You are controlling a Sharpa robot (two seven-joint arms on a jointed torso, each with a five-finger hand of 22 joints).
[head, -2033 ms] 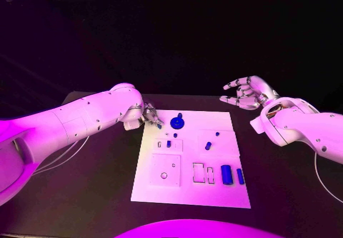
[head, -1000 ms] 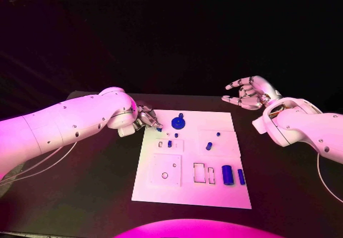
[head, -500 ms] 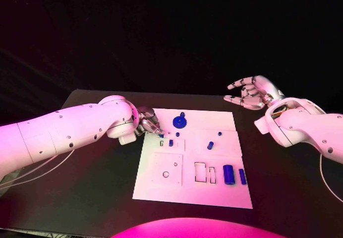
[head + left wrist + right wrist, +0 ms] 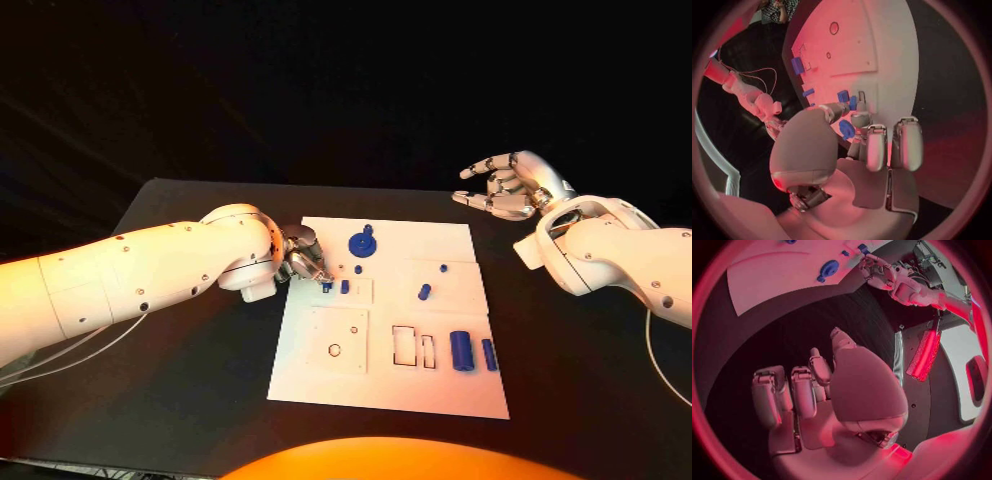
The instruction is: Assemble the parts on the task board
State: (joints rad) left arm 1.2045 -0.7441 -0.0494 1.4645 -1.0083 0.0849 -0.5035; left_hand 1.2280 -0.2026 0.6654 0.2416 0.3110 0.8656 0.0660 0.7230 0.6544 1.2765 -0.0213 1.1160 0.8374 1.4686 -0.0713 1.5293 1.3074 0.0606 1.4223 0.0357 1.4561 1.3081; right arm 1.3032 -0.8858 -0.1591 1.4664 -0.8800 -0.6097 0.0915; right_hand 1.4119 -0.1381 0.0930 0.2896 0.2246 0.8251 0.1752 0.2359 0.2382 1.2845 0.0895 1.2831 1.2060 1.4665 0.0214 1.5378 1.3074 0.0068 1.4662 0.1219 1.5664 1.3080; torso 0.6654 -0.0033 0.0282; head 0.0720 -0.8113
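Board: a white task board [image 4: 378,385] is laid flat in the middle of the black tabletop [image 4: 173,390], with several cut-out slots seen in its surface.
Left robot hand: the left robot hand [image 4: 304,256] is placed at the board's far left corner; in the left wrist view [image 4: 856,131] a small blue part [image 4: 843,96] is seen pinched at the fingertips, above the board. Whether the part touches the board cannot be told.
Neighbouring piece: a second small blue peg [image 4: 345,286] is stood just beside the held part, next to a narrow slot.
Right robot hand: the right robot hand [image 4: 508,188] is held off the board's far right corner, above the tabletop, fingers curled and nothing in them.
Other parts: a round blue knob [image 4: 362,243] is seated near the far edge; a short blue piece [image 4: 424,292] lies mid-board; a blue cylinder [image 4: 460,350] and a slimmer blue bar [image 4: 489,354] lie side by side near the right edge.
Step in hand: the held part is judged to be lined up for a slot on the left side.
Risk 1: a tilted part is likely to jam at the slot's lip if pressed down.
Risk 2: the peg beside it could be knocked over by the crowded fingers.
Risk 3: the board is not held by the other robot hand, so it could be slid by a sideways push.
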